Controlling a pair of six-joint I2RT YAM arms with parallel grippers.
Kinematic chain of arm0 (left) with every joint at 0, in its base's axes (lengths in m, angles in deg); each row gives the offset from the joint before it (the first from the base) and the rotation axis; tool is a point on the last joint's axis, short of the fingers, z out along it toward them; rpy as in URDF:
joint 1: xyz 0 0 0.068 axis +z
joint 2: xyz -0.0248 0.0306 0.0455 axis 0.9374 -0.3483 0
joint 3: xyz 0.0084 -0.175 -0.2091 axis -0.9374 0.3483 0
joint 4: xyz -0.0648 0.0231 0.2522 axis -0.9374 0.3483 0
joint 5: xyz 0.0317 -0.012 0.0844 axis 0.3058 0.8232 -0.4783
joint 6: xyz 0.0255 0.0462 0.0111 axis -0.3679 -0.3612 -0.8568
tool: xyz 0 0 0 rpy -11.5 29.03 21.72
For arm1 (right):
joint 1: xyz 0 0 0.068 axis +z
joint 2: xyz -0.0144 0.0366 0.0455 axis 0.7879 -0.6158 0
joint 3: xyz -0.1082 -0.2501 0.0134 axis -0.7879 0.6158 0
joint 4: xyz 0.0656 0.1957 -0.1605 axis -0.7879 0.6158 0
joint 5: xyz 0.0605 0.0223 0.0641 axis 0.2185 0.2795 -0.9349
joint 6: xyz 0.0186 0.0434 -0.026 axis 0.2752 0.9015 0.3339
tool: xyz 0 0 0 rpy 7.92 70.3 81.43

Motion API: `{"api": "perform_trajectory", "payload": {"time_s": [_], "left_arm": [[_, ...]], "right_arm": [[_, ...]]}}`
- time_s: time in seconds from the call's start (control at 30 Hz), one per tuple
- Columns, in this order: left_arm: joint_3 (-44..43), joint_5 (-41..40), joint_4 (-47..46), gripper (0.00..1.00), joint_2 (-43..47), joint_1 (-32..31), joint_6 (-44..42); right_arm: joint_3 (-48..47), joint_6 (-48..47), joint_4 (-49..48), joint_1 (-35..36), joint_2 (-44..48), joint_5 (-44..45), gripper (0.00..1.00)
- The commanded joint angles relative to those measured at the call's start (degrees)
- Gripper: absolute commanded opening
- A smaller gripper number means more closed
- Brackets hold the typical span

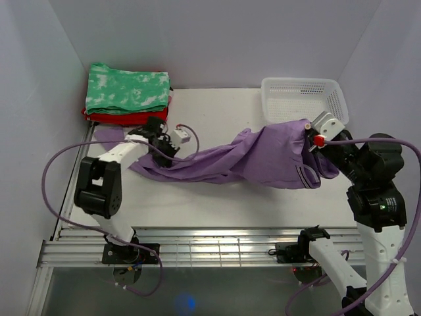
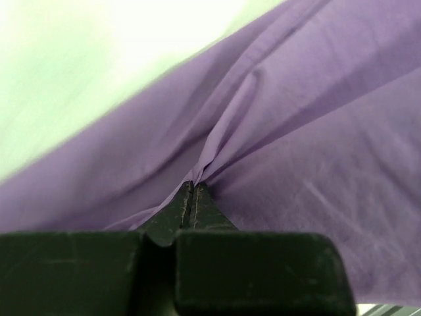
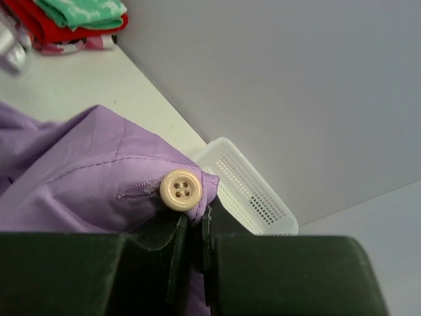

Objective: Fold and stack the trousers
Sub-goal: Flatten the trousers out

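Note:
The lavender trousers (image 1: 263,158) stretch across the table from left to right, partly lifted between both arms. My left gripper (image 1: 166,150) is shut on a bunched fold of the trousers' leg (image 2: 217,155), low near the table at the left. My right gripper (image 1: 310,135) is shut on the trousers' waistband corner (image 3: 112,178), beside a cream button (image 3: 180,189), and holds it raised at the right in front of the basket. The waist end hangs down from it.
A green-and-white mottled folded garment (image 1: 128,87) lies on a red folded garment (image 1: 122,117) at the back left; both also show in the right wrist view (image 3: 72,16). A white mesh basket (image 1: 304,97) stands at the back right, seen in the right wrist view (image 3: 250,191) too.

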Motion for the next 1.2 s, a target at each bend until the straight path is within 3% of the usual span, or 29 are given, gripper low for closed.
{"api": "perform_trajectory", "payload": {"time_s": [0.0, 0.13, 0.23, 0.4, 0.47, 0.57, 0.6, 0.7, 0.83, 0.93, 1.07, 1.17], "left_arm": [[2.55, -7.54, 6.55, 0.0, 12.44, 6.99, -5.11], [5.89, -13.96, 5.77, 0.0, 17.46, 16.9, -7.76], [7.91, -14.41, 4.88, 0.0, 17.3, 22.19, -7.5], [10.2, -7.66, 6.71, 0.0, 15.71, 28.45, -10.12], [10.12, -2.22, 14.17, 0.02, 15.54, 29.15, -17.11], [8.19, 9.04, 22.72, 0.28, 18.42, 31.86, -23.48], [7.14, 13.84, 23.33, 0.49, 19.39, 32.57, -24.45], [0.55, 19.5, 24.48, 0.72, 20.37, 33.46, -23.24], [-9.38, 25.93, 21.69, 0.77, 14.07, 32.94, -15.79], [-14.57, 22.52, 17.91, 0.75, 8.87, 30.66, -13.83], [-12.74, 11.39, 8.41, 0.75, 3.07, 25.3, -11.45], [-12.3, 7.58, 6.46, 0.76, -1.93, 22.66, -12.15]], "right_arm": [[6.56, -7.34, -4.93, -0.07, 3.16, -1.43, 0.08], [15.63, -22.06, 0.06, -0.16, 4.31, -6.44, 0.08], [24.32, -32.11, 5.17, -0.25, 3.96, -6.1, 0.08], [33.39, -47.25, 8.68, -0.16, 4.22, -5.22, 0.08], [34.72, -51.37, 11.05, -0.16, 4.4, -4.52, 0.08], [35.5, -54.46, 16.06, -0.16, 5.63, -3.64, 0.08], [35.86, -56.21, 16.95, -0.16, 6.76, -3.55, 0.08], [37.88, -57.45, 17.57, -0.25, 8.87, -2.85, 0.08], [38.5, -56.85, 17.4, -0.25, 8.18, -1.71, 0.08], [37.71, -55.44, 17.13, -0.25, 6.08, -0.48, 0.08], [37.0, -54.39, 16.61, -0.25, 3.62, 1.28, 0.08], [36.83, -54.03, 16.34, -0.42, 2.74, 3.12, 0.08]]}}
